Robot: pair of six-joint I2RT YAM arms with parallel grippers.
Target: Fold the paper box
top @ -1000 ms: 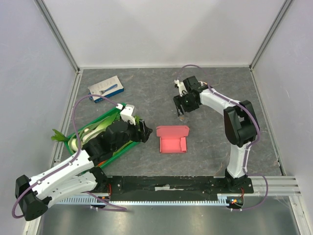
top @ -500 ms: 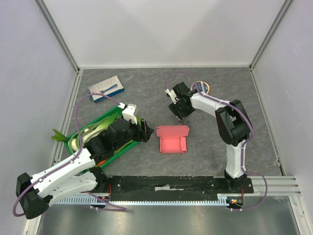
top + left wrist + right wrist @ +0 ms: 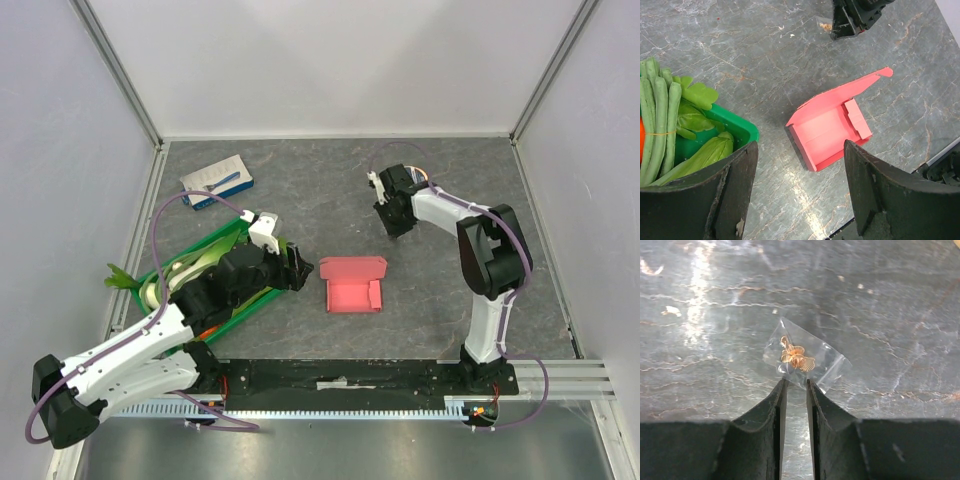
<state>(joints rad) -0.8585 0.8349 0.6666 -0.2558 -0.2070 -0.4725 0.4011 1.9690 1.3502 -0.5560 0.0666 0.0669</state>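
A green plastic crate (image 3: 742,129) at lower left holds long green beans (image 3: 660,115) and leafy greens (image 3: 695,95). It sits on a grey marbled surface (image 3: 300,190) between white walls (image 3: 330,60). The pink-salmon card paper box (image 3: 352,285) lies at centre, just right of the wide-open left pincer (image 3: 297,268); the right pincer (image 3: 392,215), up-right of it, is nearly closed at a small clear bag (image 3: 805,360), grip unclear

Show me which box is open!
The pink paper box in the middle: its lid flap is folded back and you can see inside. The blue-and-white package at the back left lies flat and shut.
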